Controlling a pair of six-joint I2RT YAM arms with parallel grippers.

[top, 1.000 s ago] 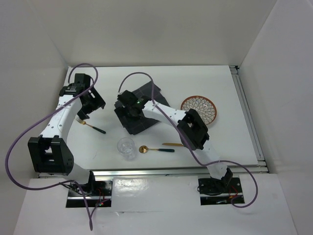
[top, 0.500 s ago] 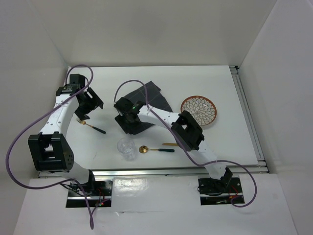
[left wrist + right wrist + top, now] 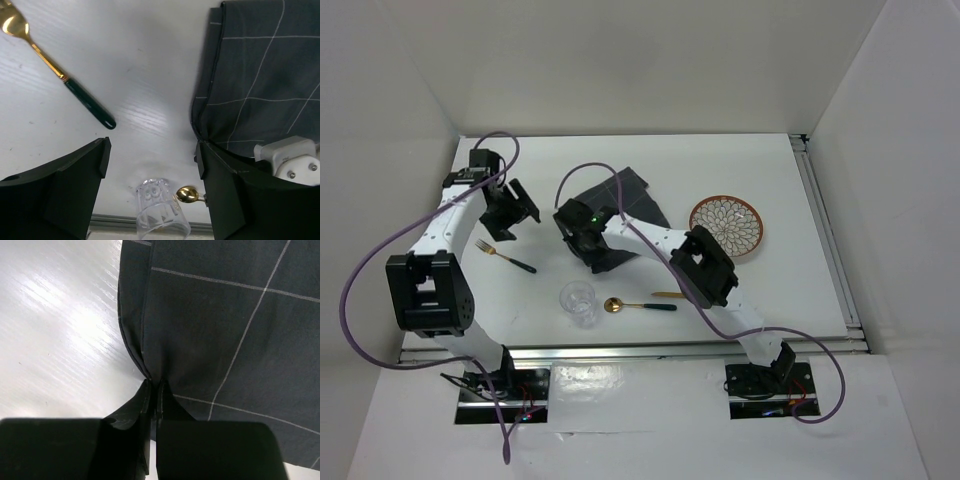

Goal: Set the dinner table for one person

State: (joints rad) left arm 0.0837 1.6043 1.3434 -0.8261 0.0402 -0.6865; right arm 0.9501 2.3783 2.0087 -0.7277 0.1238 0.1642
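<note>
The right arm's jaws are pinched tight on a folded edge of the dark checked mat (image 3: 225, 340), a hold that looks meant to drag and flatten the rumpled cloth as the base of the setting on the white worktop (image 3: 760, 170), which ends at the metal rail in front of both arm bases. The left arm's jaws stand wide and empty above bare worktop between the fork (image 3: 65, 80) and the mat, probably poised to catch the cloth's other edge. The plate (image 3: 728, 225), glass (image 3: 579, 300) and spoon (image 3: 638, 305) lie off the mat, so little looks done
</note>
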